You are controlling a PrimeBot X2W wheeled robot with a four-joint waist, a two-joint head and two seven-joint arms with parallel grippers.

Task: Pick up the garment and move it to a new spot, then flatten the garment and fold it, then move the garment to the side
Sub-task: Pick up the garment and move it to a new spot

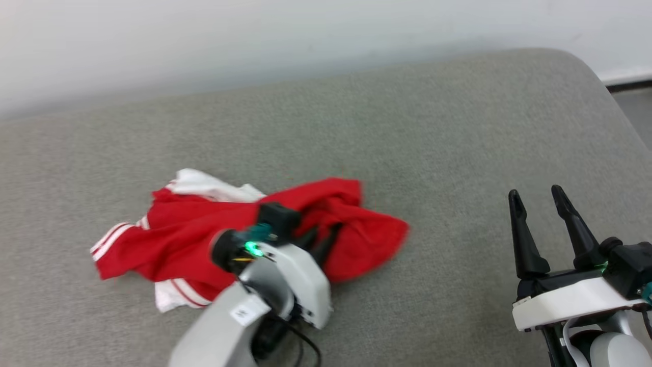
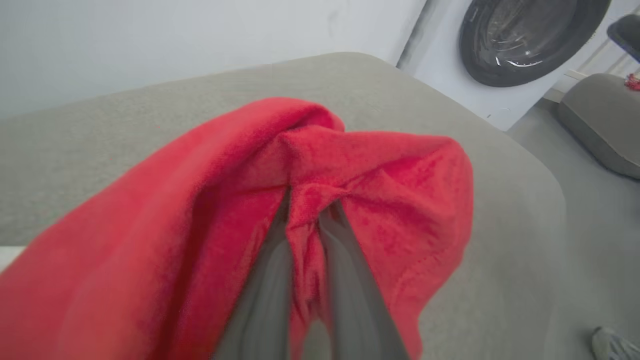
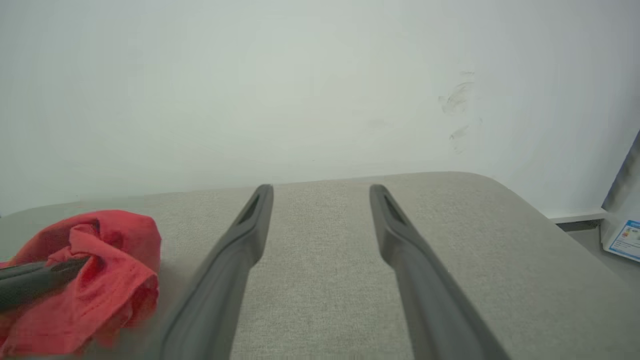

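- Grey woven upholstery [image 1: 433, 153] spreads under both arms, with a plain pale wall [image 1: 204, 41] behind it.
- The left pincer [image 1: 321, 237] is narrowed onto the garment [image 1: 173, 239], and its two dark fingers [image 2: 270, 285] squeeze a ridge of red cloth between them.
- In the left wrist view that red fold bunches over and around the fingertips of the left pincer [image 2: 310, 202] and drapes down to both sides of it.
- The rest of the garment lies crumpled on the upholstery, mostly to this pincer's left and under its wrist. A white sleeve [image 1: 204, 186] and a red-and-white striped trim [image 1: 109, 239] show there.
- The right pincer [image 1: 536, 196] stands well apart to the right with its fingers spread wide and nothing between them.
- From the right pincer [image 3: 321, 192] the garment [image 3: 100, 270] lies off to the left, clear of its fingers.
- Beyond the left pincer's fingertips, up and to the right, a round dark washer door [image 2: 530, 40] sits in a white front.
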